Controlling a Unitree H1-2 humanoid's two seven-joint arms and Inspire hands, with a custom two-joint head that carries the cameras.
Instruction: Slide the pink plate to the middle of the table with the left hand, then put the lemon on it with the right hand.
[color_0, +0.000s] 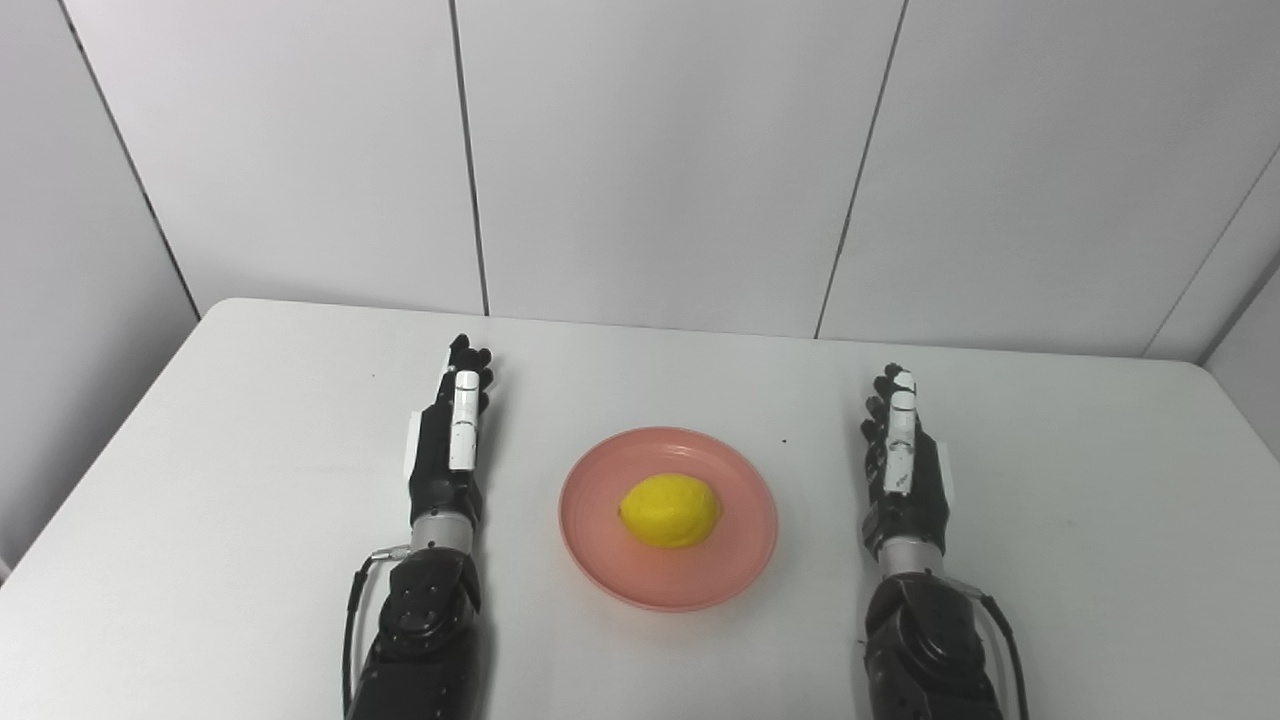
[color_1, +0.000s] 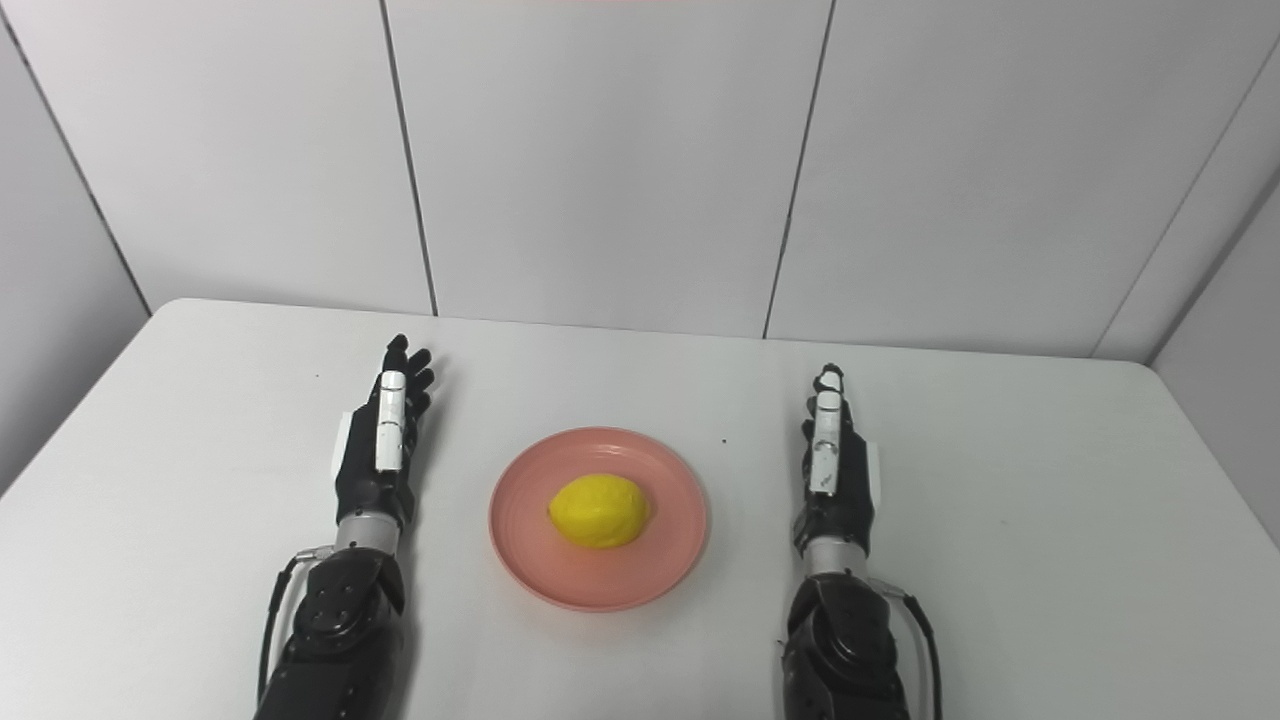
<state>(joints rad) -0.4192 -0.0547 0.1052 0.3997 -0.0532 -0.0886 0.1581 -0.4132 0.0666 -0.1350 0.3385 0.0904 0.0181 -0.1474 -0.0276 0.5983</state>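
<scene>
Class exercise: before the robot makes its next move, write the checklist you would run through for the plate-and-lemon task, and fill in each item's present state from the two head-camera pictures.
1. Pink plate near the middle of the table, between the two arms: ok.
2. Lemon lying on the plate, about central: ok.
3. Left hand clear of the plate, fingers extended, holding nothing: ok.
4. Right hand clear of the plate and lemon, holding nothing: ok.
5. Plate lying flat on the table: ok, as far as these views show.
6. Anything left to do in the task: nothing that shows; both steps appear done.
</scene>
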